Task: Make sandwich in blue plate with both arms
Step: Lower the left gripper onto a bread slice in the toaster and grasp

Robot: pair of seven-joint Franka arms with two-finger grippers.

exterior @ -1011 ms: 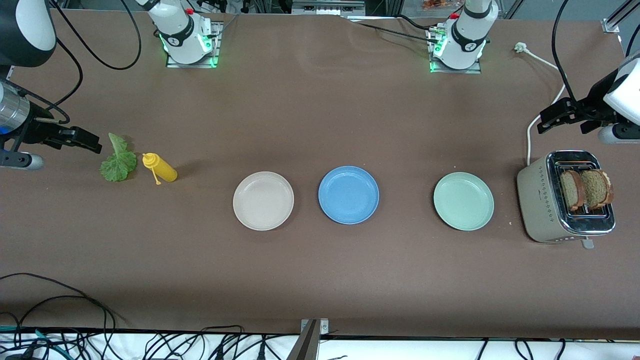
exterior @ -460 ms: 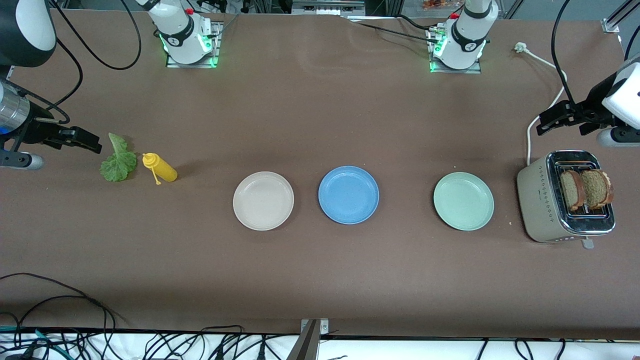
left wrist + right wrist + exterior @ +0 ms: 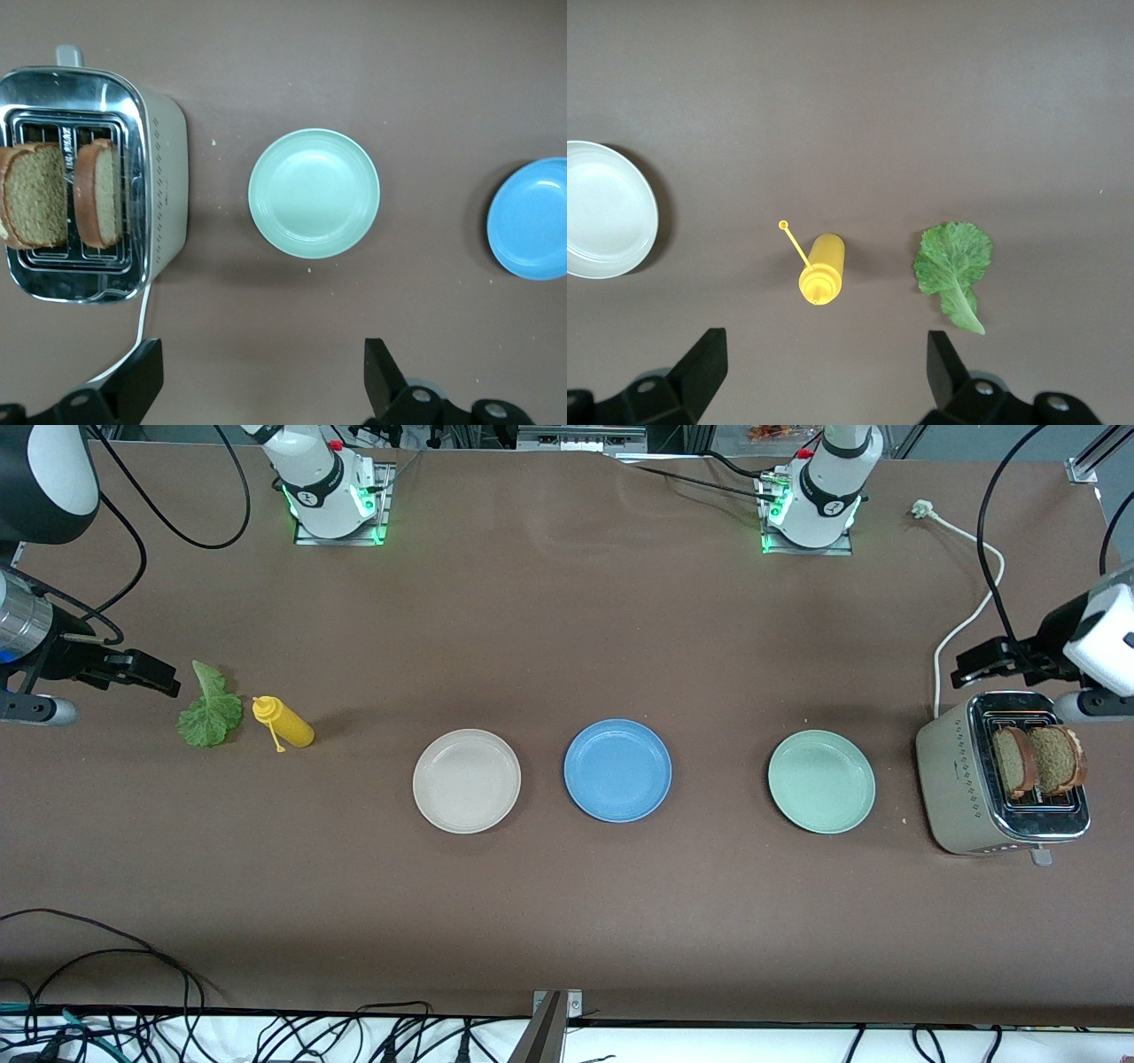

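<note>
Two brown bread slices stand upright in the slots of a beige toaster at the left arm's end of the table. The empty blue plate sits mid-table. A green lettuce leaf lies at the right arm's end. My left gripper hangs open and holds nothing, over the table and cord beside the toaster. My right gripper is also open with nothing in it, over bare table beside the lettuce.
A yellow squeeze bottle lies beside the lettuce. A cream plate and a mint plate flank the blue one. The toaster's white cord runs toward the bases. Black cables trail near the front edge.
My left gripper has drifted closer to the toaster, staying open. The right arm and everything on the table have stayed still.
</note>
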